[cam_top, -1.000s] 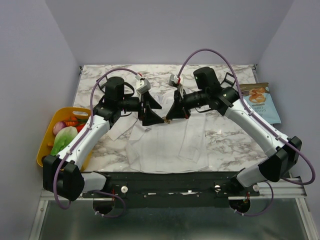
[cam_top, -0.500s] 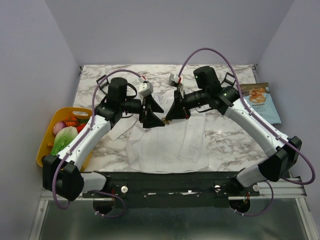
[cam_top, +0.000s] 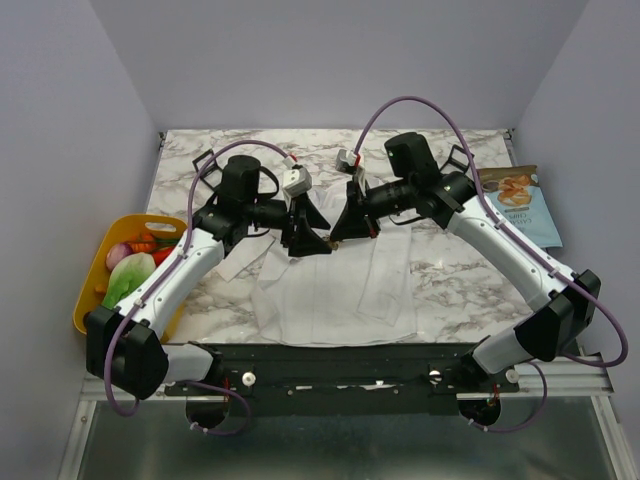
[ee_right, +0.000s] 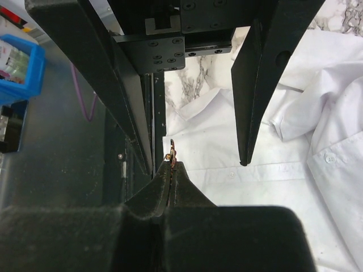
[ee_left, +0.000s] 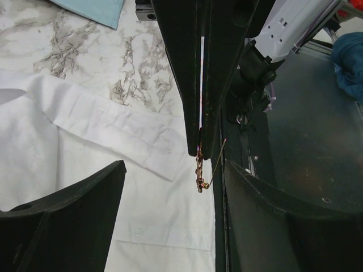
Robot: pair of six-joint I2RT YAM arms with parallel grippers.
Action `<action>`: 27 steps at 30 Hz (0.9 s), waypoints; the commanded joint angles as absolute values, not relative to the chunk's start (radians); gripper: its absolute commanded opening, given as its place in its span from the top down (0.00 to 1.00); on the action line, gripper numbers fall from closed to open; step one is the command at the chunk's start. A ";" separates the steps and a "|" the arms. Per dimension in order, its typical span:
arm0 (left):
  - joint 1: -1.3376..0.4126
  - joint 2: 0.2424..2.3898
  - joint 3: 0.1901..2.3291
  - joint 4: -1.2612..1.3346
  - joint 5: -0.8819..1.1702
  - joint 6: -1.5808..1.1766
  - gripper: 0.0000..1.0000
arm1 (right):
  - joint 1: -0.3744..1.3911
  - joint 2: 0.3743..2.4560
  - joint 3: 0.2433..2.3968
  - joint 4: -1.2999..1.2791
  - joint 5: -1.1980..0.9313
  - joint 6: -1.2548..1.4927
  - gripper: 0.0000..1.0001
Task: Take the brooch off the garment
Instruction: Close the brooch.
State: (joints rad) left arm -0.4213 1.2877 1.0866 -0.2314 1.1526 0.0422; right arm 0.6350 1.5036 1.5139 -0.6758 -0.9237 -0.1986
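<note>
When looking for the brooch (ee_left: 199, 170), find it pinched at the very tips of the right fingers (ee_left: 190, 102), pressed fully together with no gap between them. Hangs there as a small reddish-gold cluster with a thin pin wire sprung out to one side, raised over the far part of the white garment (cam_top: 340, 290). Note that garment lying slack and flat on the bench (cam_top: 440, 270), with no cloth drawn up toward the pinch.

Compared with a second ago, find the left fingers (ee_left: 74, 209) carried a little to the right and rolled at the wrist, now straddling the right tips, one on each side of the brooch. Narrowed somewhat over that second, yet wide apart even so; holding nothing, touching nothing. On the right side, no shift worth noting: same pinch, same spot.

Reads as a second grip or a handover being set up, not more tugging at fabric. Judging by the slack cloth, take the removal itself as nearly or wholly done; left to do: secure the brooch and carry it clear. Mind the sprung pin wire: thin, easy to snag, and easy to knock out of so slight a pinch when closing in from the left. Cannot tell whether the pin's point grazes the cloth below.
</note>
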 commanded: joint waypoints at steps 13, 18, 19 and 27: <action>-0.428 1.305 1.132 -0.226 1.106 0.037 0.34 | 0.629 1.516 1.531 -0.678 -0.969 -0.187 1.00; -0.428 1.308 1.126 -0.216 1.060 0.034 0.48 | 0.629 1.519 1.528 -0.677 -0.969 -0.189 1.00; -0.428 1.308 1.123 -0.207 1.052 0.031 0.50 | 0.630 1.519 1.528 -0.676 -0.974 -0.187 0.99; -0.428 1.318 1.123 -0.202 1.009 0.025 0.61 | 0.630 1.506 1.519 -0.678 -0.977 -0.195 0.99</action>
